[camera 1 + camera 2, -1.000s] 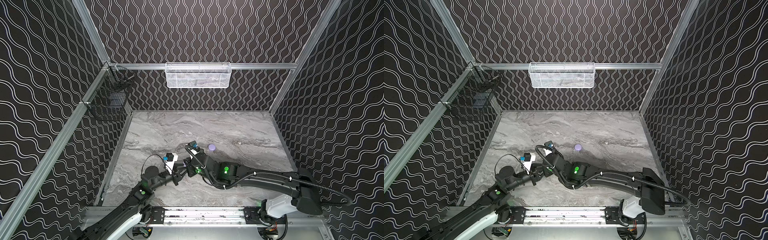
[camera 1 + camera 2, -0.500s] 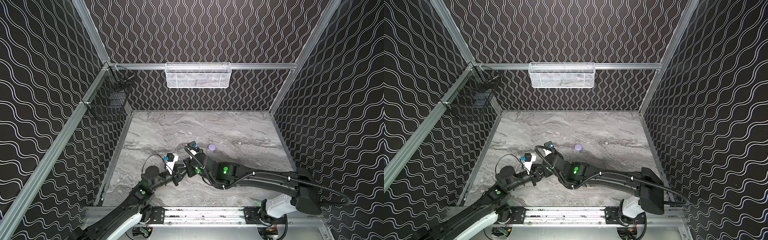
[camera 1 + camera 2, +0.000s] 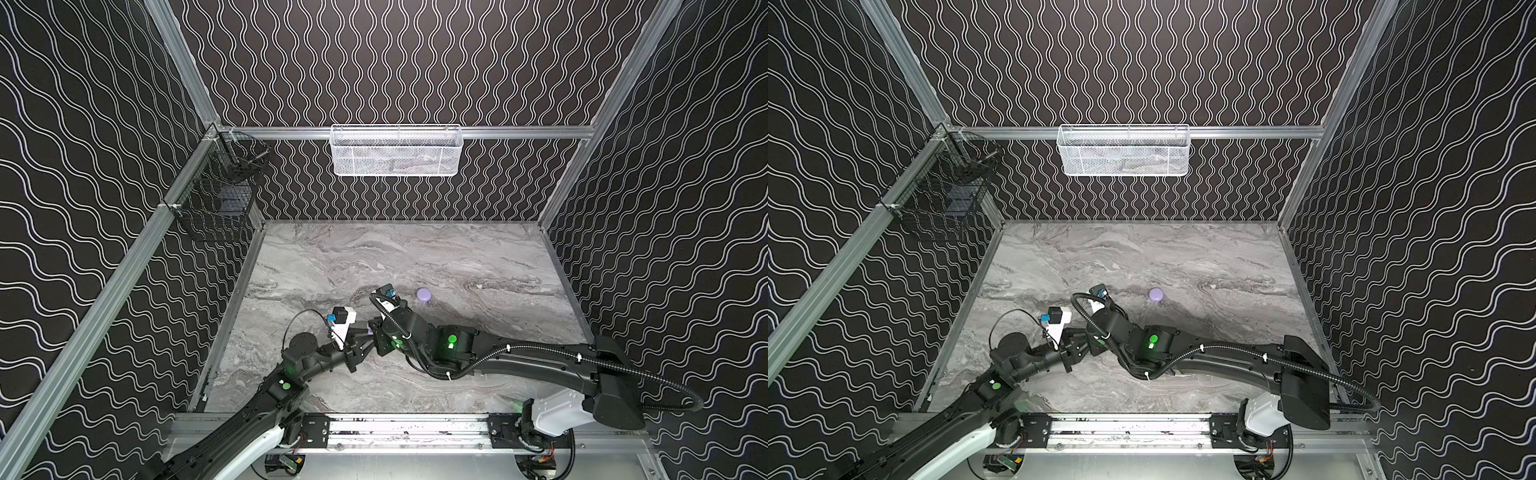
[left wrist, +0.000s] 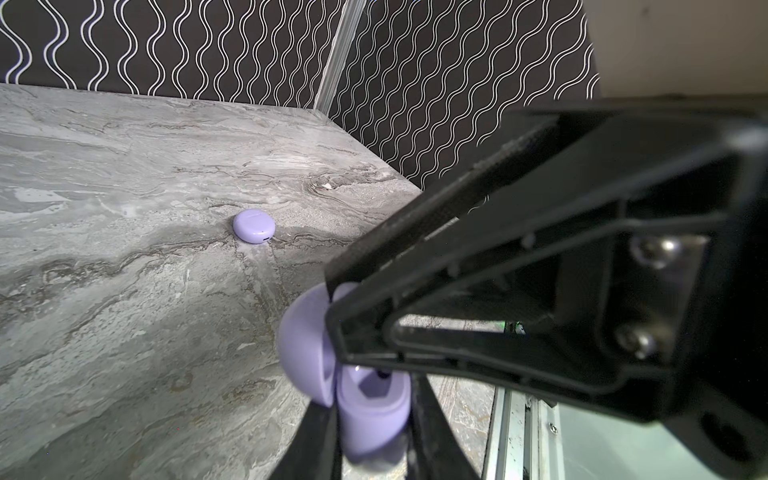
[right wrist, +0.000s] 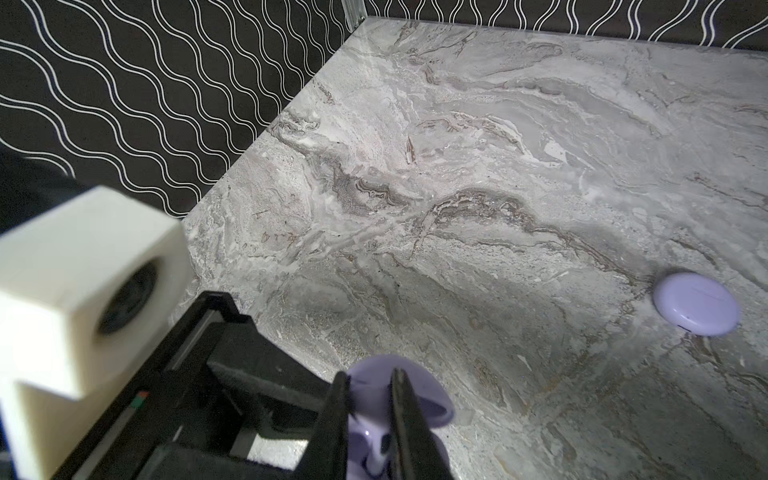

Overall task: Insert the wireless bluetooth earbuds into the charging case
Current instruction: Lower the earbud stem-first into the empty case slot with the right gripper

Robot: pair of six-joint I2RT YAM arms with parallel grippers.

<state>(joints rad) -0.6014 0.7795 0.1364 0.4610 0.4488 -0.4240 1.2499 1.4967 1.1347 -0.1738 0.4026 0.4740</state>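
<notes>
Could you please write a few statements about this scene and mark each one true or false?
1. A closed lavender case rests on the marble table, and nothing holds it. True.
2. The left gripper holds a case with its lid shut. False: the held case has its lid open.
3. The right gripper is wide open. False: its fingers are closed, right at the held case.
4. The white mesh basket hangs on the back wall. True.
</notes>
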